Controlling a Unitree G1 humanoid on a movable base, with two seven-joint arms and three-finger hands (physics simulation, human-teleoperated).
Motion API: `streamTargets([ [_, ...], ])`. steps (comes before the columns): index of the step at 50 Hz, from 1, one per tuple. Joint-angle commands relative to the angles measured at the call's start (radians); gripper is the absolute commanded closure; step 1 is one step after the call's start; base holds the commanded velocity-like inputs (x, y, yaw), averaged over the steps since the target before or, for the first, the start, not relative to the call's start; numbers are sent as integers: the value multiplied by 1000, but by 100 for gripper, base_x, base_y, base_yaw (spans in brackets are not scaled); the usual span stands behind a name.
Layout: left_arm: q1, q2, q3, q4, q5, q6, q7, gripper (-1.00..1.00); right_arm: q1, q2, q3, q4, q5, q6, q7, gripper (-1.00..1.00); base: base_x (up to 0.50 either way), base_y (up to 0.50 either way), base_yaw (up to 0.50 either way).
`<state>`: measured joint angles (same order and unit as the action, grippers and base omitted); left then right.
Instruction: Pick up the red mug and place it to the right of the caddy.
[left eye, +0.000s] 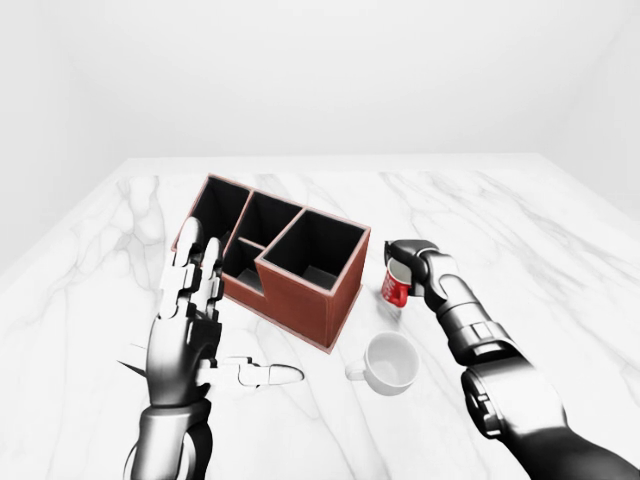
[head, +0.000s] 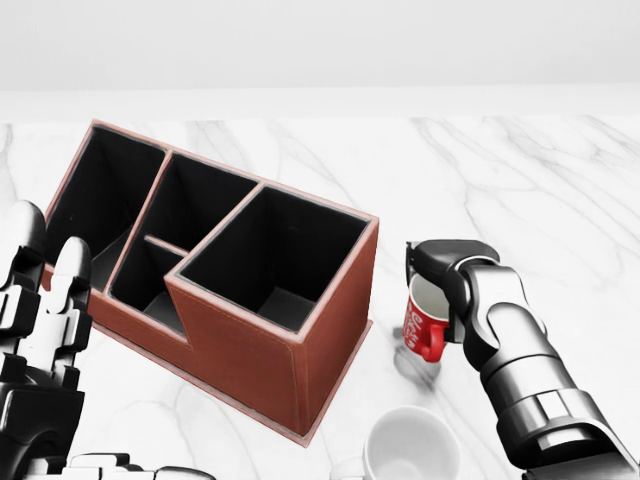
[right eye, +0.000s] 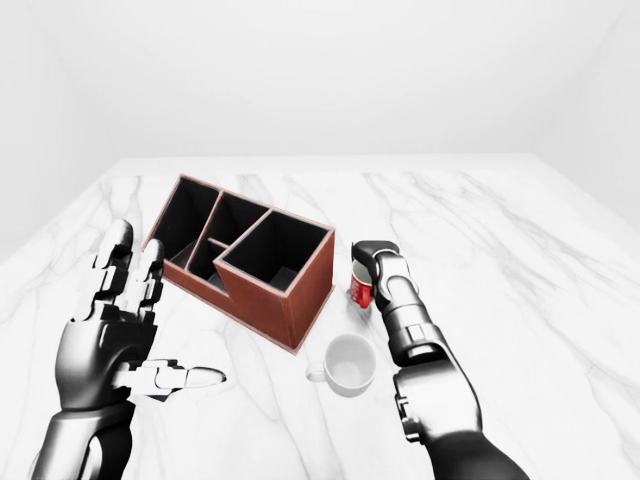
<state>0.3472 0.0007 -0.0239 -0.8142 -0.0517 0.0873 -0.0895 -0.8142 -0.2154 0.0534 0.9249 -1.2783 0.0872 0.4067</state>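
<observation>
The right hand (head: 440, 290) grips the red mug (head: 424, 322) from above and from the side, its dark fingers (head: 432, 256) wrapped over the rim and closed round the cup. The mug, with white lettering on its side and a red handle turned toward the bottom of the head view, hangs just above the white marble table (head: 520, 180); a soft shadow lies on the stone below it. It sits just right of the caddy (head: 250, 340) in the head view, near that box's nearest tall corner but apart from it.

The caddy is a brown leather-look box with black-lined compartments, set at a slant on the table, one large square bay on the right and narrower bays to the left.

A white mug (left eye: 392, 361) stands upright on the table below the red one, its handle pointing left in the left-eye view.

The left hand (left eye: 187, 325) is raised at the left of the caddy, holding nothing, its fingers (left eye: 196, 265) spread wide and upright, the thumb stretched out to the right.
</observation>
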Motion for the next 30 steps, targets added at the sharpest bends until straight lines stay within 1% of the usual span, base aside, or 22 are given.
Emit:
streamTargets([
  [1,-2,0,0,4,0,0,0,-100,-31,-2,10,75,63,0,-150,100,0,0,0],
  [6,0,0,2,0,0,0,0,-100,-42,-1,10,112,80,0,-190,100,0,0,0],
  [14,2,0,3,-8,-3,0,-1,-100,-30,-4,18,114,87,0,-197,100,0,0,0],
  [30,0,-5,15,-29,-8,0,-7,-100,-30,22,32,226,117,0,-284,100,0,0,0],
])
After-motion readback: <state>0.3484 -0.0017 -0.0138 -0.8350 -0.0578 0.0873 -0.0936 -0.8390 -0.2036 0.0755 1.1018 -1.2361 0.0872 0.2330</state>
